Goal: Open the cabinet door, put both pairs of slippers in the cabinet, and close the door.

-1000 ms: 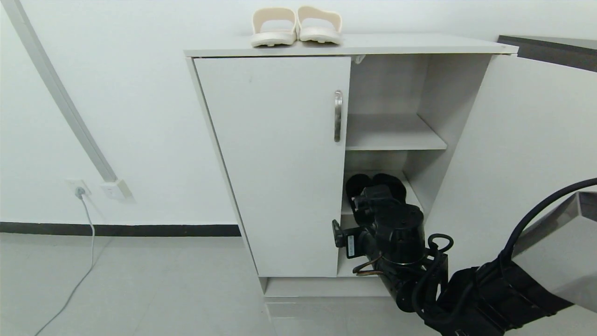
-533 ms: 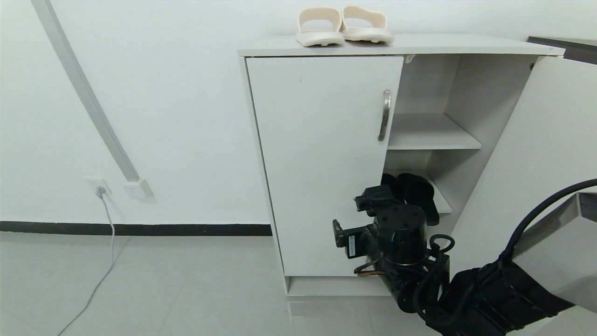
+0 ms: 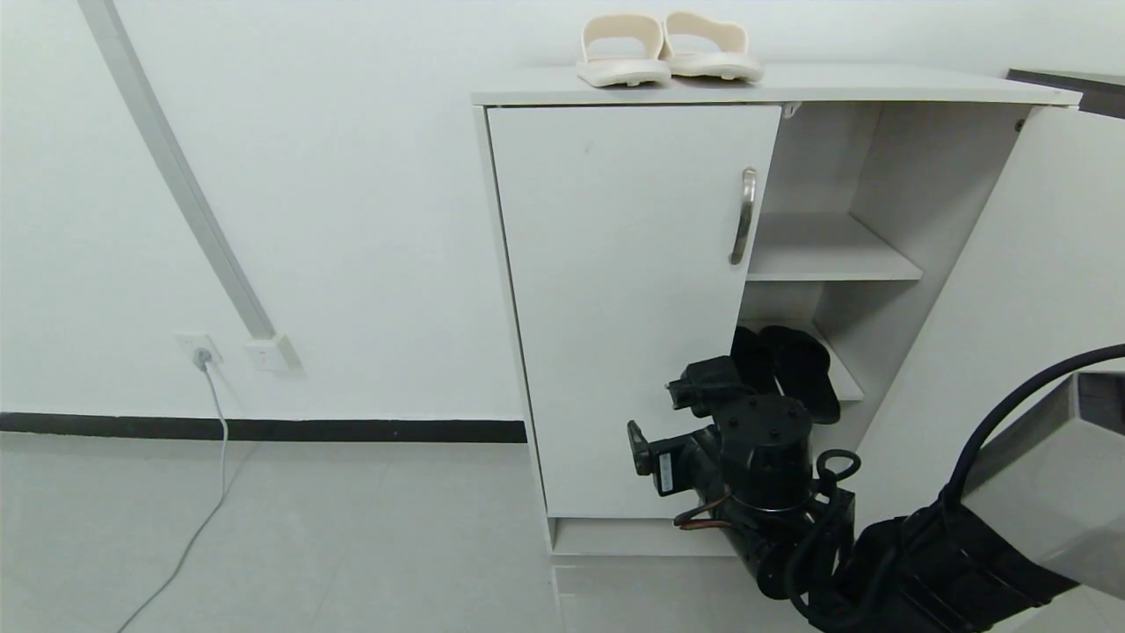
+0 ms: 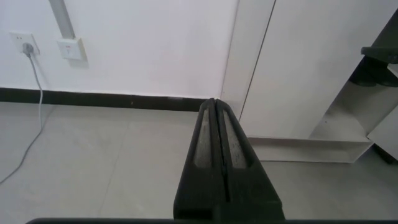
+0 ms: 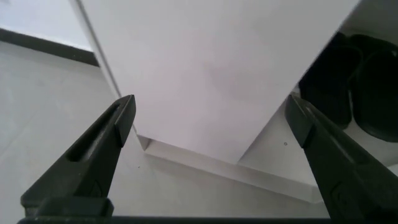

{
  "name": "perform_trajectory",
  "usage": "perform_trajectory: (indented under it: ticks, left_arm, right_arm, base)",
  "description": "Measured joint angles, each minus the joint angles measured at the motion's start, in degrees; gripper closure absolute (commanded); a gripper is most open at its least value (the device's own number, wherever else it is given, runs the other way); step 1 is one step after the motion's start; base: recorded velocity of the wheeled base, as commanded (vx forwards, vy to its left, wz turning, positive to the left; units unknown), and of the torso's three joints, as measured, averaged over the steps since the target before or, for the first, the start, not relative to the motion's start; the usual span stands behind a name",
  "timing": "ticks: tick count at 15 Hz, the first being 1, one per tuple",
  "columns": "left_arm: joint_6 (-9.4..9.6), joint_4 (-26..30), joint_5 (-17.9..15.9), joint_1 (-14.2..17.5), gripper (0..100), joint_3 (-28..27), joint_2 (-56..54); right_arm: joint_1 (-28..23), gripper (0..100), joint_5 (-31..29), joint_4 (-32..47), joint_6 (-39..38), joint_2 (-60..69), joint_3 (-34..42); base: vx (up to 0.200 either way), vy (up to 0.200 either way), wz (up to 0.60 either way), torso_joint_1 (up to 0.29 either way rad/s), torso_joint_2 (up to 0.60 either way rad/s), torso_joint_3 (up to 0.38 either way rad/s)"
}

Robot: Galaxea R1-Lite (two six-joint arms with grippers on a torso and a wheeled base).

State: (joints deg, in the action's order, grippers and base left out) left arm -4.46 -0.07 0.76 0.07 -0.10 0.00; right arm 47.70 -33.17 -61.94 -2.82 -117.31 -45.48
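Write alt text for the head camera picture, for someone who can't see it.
A white cabinet stands with its right door open and left door shut; a black pair of slippers lies on a lower shelf inside. A cream pair of slippers sits on top, and the robot's right arm is low before the open side.

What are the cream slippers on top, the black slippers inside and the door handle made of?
The cream slippers look like moulded foam or rubber: thick, smooth, matte. The black slippers are too dark to tell. The handle seems brushed metal: silvery, softly shiny.
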Motion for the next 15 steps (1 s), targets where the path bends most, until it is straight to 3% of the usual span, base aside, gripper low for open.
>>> perform_trajectory:
  ticks: [5, 8, 15]
  left_arm:
    - [0.01, 0.05, 0.00, 0.00, 100, 0.02, 0.00]
    - [0.00, 0.12, 0.02, 0.00, 100, 0.05, 0.00]
    - [0.01, -0.02, 0.00, 0.00, 100, -0.01, 0.00]
  right_arm:
    - [0.06, 0, -0.05, 0.06, 0.20, -0.11, 0.06]
    - [0.12, 0, -0.05, 0.04, 0.17, -0.13, 0.01]
    - [0.06, 0, -0.06, 0.02, 0.22, -0.22, 0.06]
  base:
    - [0.000, 0.000, 0.00, 0.000, -0.03, -0.036]
    - [0.000, 0.000, 0.00, 0.015, -0.20, -0.330]
    - [0.000, 0.000, 0.00, 0.083, -0.49, -0.353]
